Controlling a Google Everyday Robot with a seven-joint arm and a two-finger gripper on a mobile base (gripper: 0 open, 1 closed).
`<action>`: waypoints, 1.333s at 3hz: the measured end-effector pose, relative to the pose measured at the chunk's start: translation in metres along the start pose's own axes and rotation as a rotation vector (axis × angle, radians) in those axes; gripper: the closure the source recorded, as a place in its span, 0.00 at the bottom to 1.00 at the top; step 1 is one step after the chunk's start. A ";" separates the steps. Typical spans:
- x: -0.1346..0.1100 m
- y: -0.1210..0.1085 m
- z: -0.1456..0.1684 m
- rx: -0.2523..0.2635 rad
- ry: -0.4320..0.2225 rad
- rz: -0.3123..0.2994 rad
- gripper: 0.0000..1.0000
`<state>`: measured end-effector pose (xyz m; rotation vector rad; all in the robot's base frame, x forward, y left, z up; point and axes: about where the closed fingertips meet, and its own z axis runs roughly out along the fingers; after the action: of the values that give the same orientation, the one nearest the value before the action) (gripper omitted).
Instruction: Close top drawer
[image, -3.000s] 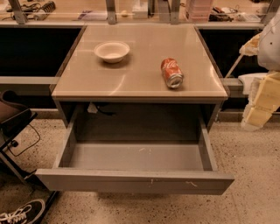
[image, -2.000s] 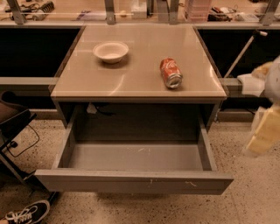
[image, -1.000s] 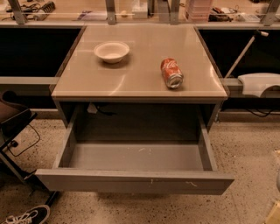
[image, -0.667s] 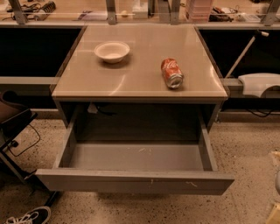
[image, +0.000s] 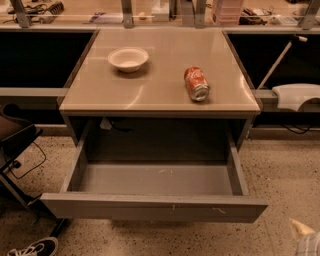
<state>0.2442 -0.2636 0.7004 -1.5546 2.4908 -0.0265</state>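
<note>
The top drawer (image: 155, 207) is pulled fully out toward me, below the tan tabletop (image: 160, 85). Its flat grey front has small white scuffs right of centre, and its plain grey inside holds nothing. Only a small part of my gripper (image: 303, 236) shows at the bottom right corner of the view. It is low, near the floor, to the right of the drawer's front right corner and apart from it.
A white bowl (image: 128, 58) and a red soda can (image: 196, 83) lying on its side sit on the tabletop. A dark chair (image: 15, 140) and a shoe (image: 32, 247) are at the left. The floor (image: 280, 175) is speckled.
My arm dropped from the right edge beside the table down to the bottom right corner, mostly out of view. The drawer, bowl and can have not moved.
</note>
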 end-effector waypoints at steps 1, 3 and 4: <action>-0.006 0.015 0.059 -0.040 0.020 -0.067 0.00; -0.044 -0.028 0.112 -0.045 0.028 -0.106 0.00; -0.065 -0.056 0.121 -0.025 0.029 -0.095 0.00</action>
<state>0.3432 -0.2193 0.5998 -1.6935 2.4457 -0.0329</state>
